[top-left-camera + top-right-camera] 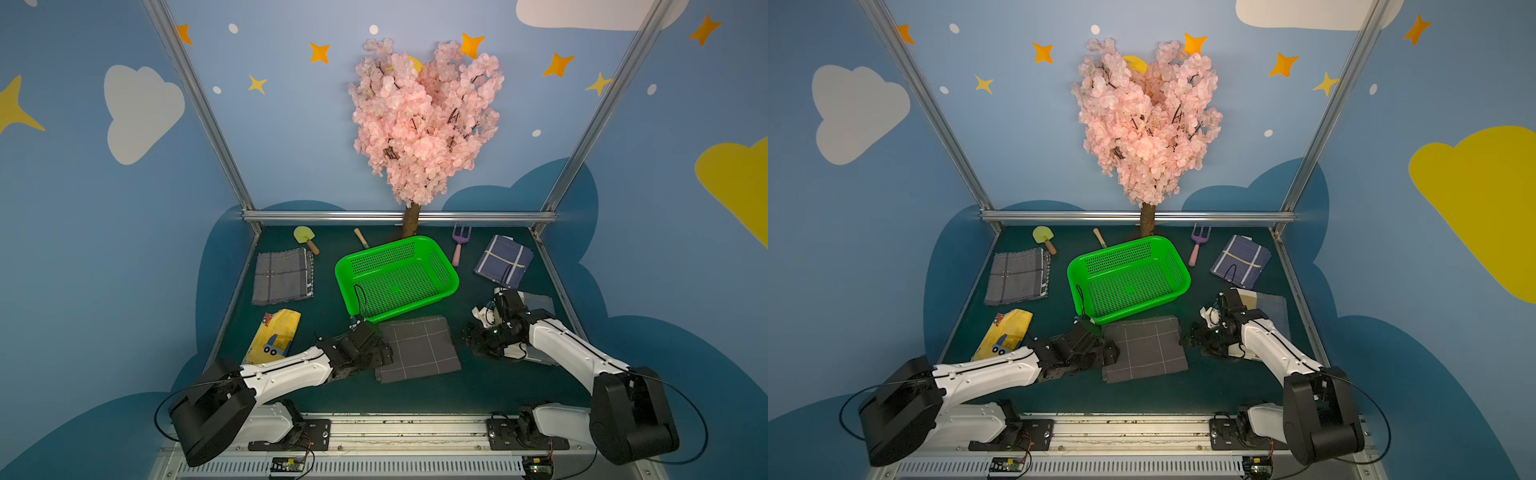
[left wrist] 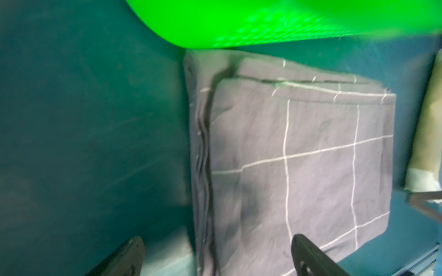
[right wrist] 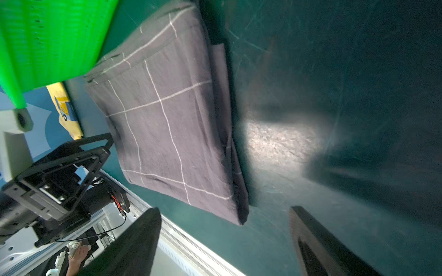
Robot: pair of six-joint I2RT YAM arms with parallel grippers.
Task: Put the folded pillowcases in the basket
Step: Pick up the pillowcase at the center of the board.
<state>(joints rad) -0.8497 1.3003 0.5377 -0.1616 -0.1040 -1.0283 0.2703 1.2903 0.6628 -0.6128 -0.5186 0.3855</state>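
**Fingers open on both sides of the pillowcase, basket just behind it**

Found the left fingers spread wide and gripping nothing, one above the pillowcase, its partner above the bare table, straddling the cloth's layered left edge. Could not tell about contact with the fabric. Found the right fingers likewise wide apart and empty, above bare table just beside the pillowcase's right edge, not touching it.

Saw the pillowcase in both top views, folded flat near the table's front, dark grey with a thin white grid, between the two arms. Noted its far edge meeting the near rim of the bright green basket; touching or tucked beneath, could not tell. Noted the basket at mid-table, perforated, turned at a slant.

Further out, spotted a beige and blue-grey cloth under the right arm, and a yellow cloth at front left. Made out a blue and yellow truck printed on it; any lettering too small to read. Saw a grey plaid cloth at back left, a navy cloth with pale lines at back right. Along the back, noted a toy spade, a wooden-handled tool, a purple fork, and a pink blossom tree.
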